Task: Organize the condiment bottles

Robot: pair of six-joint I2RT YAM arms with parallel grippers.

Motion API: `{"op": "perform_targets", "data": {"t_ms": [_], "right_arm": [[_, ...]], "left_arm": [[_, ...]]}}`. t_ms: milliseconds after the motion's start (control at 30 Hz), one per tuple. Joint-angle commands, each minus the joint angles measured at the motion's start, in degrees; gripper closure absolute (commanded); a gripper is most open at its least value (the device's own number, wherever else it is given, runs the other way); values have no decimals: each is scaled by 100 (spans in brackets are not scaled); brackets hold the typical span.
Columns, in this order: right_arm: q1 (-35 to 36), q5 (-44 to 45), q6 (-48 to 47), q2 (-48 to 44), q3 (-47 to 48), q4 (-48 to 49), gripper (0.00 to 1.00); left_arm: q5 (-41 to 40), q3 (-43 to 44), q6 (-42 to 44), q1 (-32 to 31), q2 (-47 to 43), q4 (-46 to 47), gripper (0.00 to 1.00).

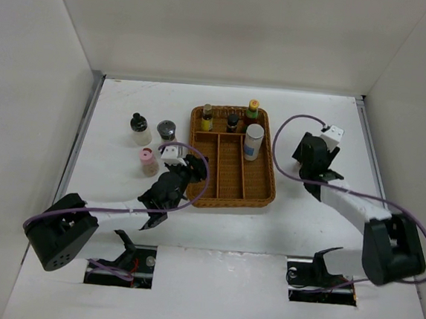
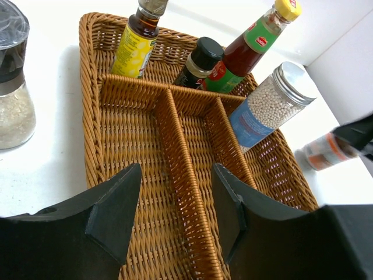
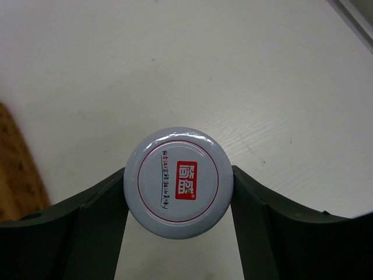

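White-lidded jar (image 3: 178,182) pinched in half-open right tool (image 3: 178,175).

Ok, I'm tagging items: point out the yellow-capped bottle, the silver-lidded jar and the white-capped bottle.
yellow-capped bottle (image 2: 261,37), left wrist view, green neck label.
silver-lidded jar (image 2: 269,105), left wrist view, bead-filled glass body.
white-capped bottle (image 3: 178,182), right wrist view, cap centre.

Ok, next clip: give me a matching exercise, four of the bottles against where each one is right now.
1 yellow-capped green bottle
2 tall white cylinder
3 pink-lidded jar
4 white-lidded jar

A on the table, left of the wicker tray
B in the jaws of the right gripper
C tray's back compartment
D tray's right long compartment

Pairs: 1-C, 2-D, 3-A, 4-B
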Motion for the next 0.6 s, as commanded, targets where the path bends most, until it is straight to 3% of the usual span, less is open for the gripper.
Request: {"op": "perform_targets", "data": {"t_ms": [0, 133, 267, 400, 567], "right_arm": [[670, 492, -107, -1423, -27, 383, 51], [1348, 678, -134, -2505, -247, -250, 51], [2366, 704, -46, -3016, -335, -497, 52], [3273, 730, -125, -2570, -195, -208, 51], [3432, 449, -326, -2042, -396, 521, 51]], "left_arm": [[24, 146, -21, -50, -100, 324, 51], [68, 208, -13, -94, 40, 324, 51], [24, 225, 14, -138, 23, 324, 51], [7, 278, 40, -76, -3, 254, 51], [-20, 436, -4, -24, -415, -157, 50]]}}
